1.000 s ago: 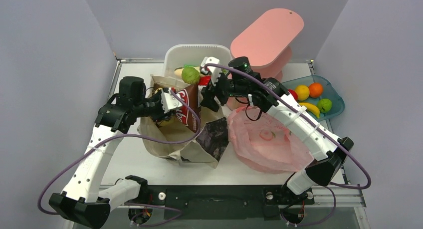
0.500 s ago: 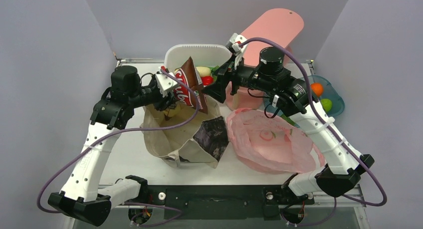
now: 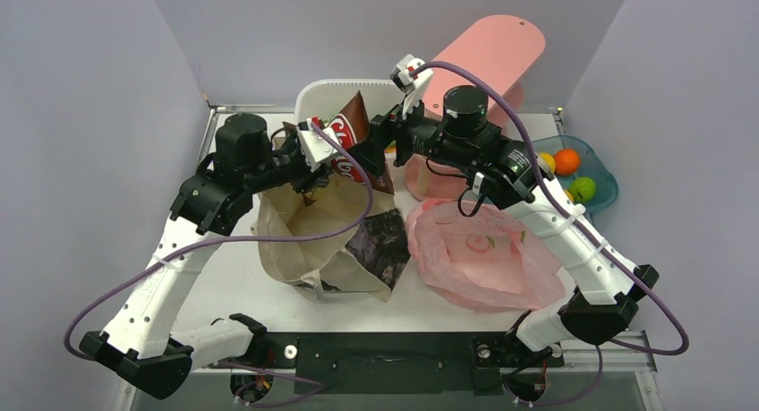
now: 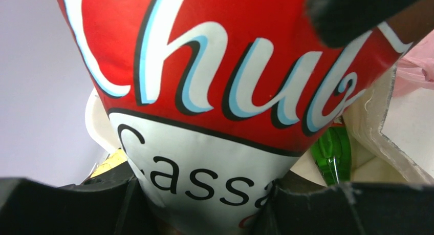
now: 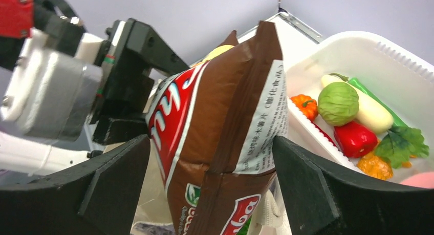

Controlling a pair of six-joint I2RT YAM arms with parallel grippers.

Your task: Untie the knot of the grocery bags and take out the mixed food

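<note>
The left claw (image 4: 204, 207) is clamped on one end of the crisp packet (image 5: 220, 117). The right claw (image 5: 212, 184) gapes wide astride it, above the canvas tote (image 3: 304, 241). The packet is likely light, slick and crushable, so pinch the flat sealed seam.

glossy crisp packet (image 5: 217, 137), matt canvas tote (image 3: 300, 245), translucent plastic bag (image 3: 488, 263)
</note>
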